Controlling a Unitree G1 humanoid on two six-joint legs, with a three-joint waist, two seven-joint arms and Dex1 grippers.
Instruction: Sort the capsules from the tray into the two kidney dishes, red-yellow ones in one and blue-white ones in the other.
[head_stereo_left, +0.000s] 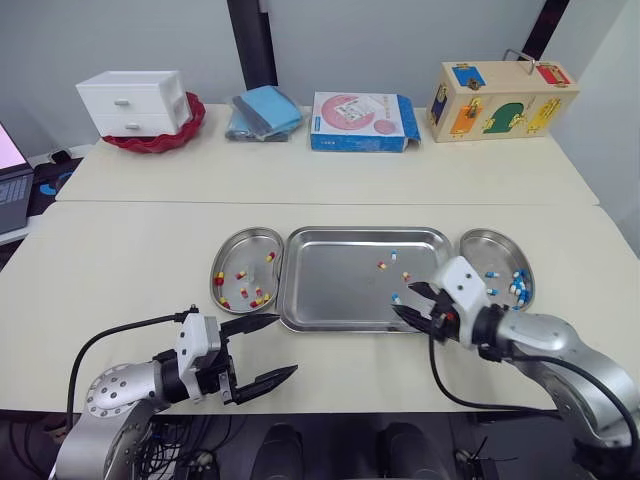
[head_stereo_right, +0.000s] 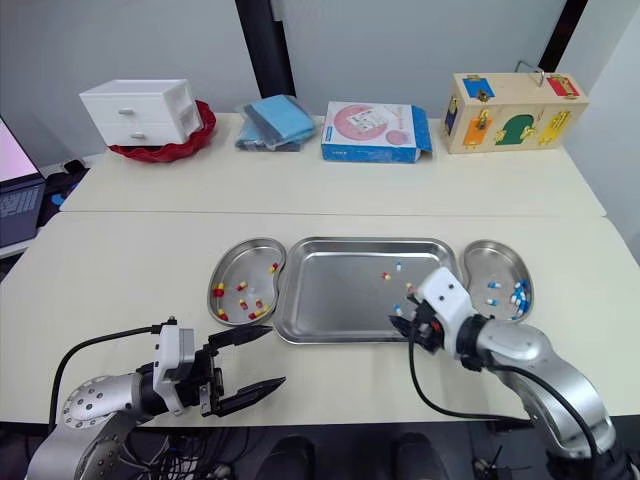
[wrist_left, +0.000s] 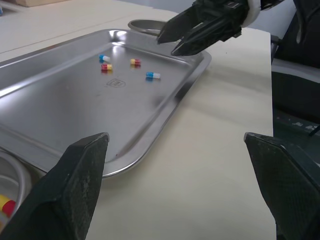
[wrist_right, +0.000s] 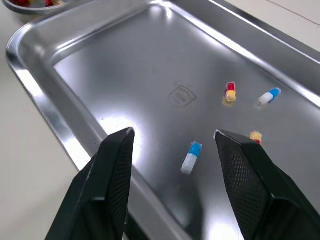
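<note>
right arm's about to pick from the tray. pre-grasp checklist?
1. Right gripper half open: ok.
2. Blue-white capsule lined up between its fingers: ok, in the right wrist view.
3. Red-yellow capsule clear of the grasp: cannot tell, it lies close by one finger.
4. Right kidney dish holds blue-white only: ok.
5. Left gripper clear of the tray: ok, open over the table.

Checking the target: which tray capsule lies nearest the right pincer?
The blue-white capsule by the tray's near rim, just ahead of the half-open right pincer; the rest lie farther in.
</note>
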